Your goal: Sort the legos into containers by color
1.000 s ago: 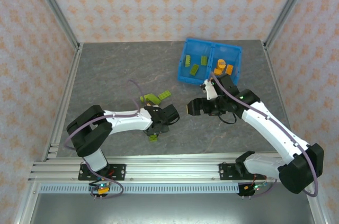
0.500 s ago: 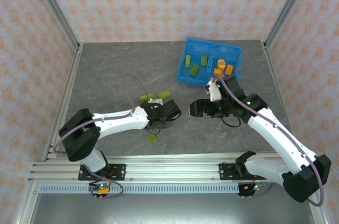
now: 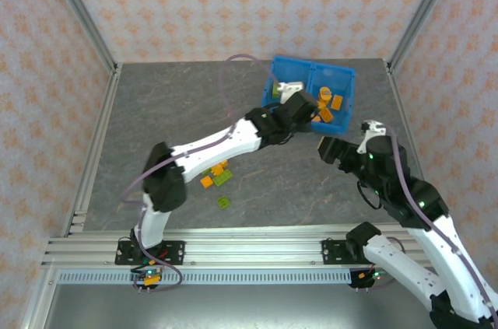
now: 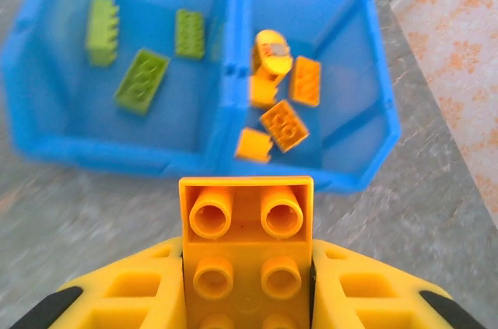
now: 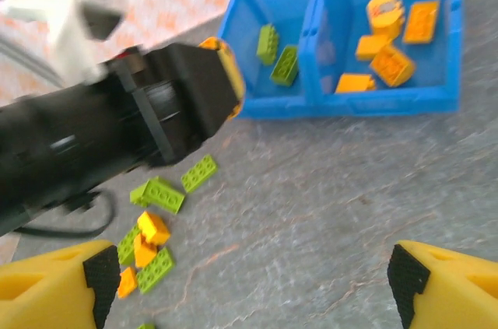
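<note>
The left tool [image 4: 247, 298] is clamped on an orange brick [image 4: 247, 224], its yellow fingers [image 4: 124, 290] pressed against the brick's two smooth long sides and the studded face turned up toward the wrist camera. In the top view this tool [image 3: 305, 109] hangs at the near edge of the blue bin [image 3: 343, 73], which sits at 1 o'clock on the counter [image 3: 171, 103]. From the held brick, the bin's right compartment [image 4: 342, 72] lies at about 1 o'clock and already has orange bricks [image 4: 284, 125] in it; the left compartment [image 4: 140, 2] at 11 o'clock holds lime green bricks [image 4: 141, 80].

The brick looks like hard, rigid moulded plastic, and I judge it very light and not fragile. Its flat walls are glossy and probably slippery, so a squeeze across the short width, low on the sides and clear of the studs, seems the safest hold; that is how it sits now.

The right tool [image 3: 334, 148] waits at 3 o'clock with its jaws spread wide and nothing between them. Loose bricks [image 3: 216, 174], green and orange mixed, remain at 7 o'clock.
</note>
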Available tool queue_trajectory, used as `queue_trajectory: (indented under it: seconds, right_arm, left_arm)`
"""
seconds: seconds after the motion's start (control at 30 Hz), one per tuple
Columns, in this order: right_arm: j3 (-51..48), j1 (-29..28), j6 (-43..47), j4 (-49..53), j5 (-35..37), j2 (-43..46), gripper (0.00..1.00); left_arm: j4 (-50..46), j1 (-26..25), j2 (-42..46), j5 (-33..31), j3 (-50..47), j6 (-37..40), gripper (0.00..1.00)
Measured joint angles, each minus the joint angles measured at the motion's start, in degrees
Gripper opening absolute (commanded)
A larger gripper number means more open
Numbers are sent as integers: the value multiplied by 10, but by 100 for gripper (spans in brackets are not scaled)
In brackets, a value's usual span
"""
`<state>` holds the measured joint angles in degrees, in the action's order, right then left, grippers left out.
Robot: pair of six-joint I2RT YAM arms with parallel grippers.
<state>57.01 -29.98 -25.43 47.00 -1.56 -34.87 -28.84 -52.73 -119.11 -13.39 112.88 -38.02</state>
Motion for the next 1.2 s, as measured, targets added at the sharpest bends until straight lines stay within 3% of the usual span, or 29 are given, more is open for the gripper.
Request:
queue_trajectory:
  seconds: [0.23,0.3,0.4,0.63,0.77,0.87,0.97,1.2]
  right_arm:
    - [-23,0,-35,28,36,44,91]
    - [-29,0,-40,32,37,45,91]
    - [-37,0,-44,32,37,46,91]
    - [-46,0,-48,32,37,48,91]
    - [-53,0,-50,32,37,49,91]
    - [-59,0,-52,32,36,49,91]
    - [-61,0,-52,31,37,49,92]
    - [-61,0,-39,22,22,31,92]
  left_arm:
    - [10,20,-272,14,345,120,27]
    - [17,26,-325,21,405,149,28]
    - [42,33,-362,28,421,172,32]
    - [82,43,-390,40,423,190,73]
    - [81,44,-387,39,428,198,78]
    - [60,43,-367,39,422,198,78]
    - [53,40,-294,39,355,202,78]
    - [169,13,73,39,-20,217,78]
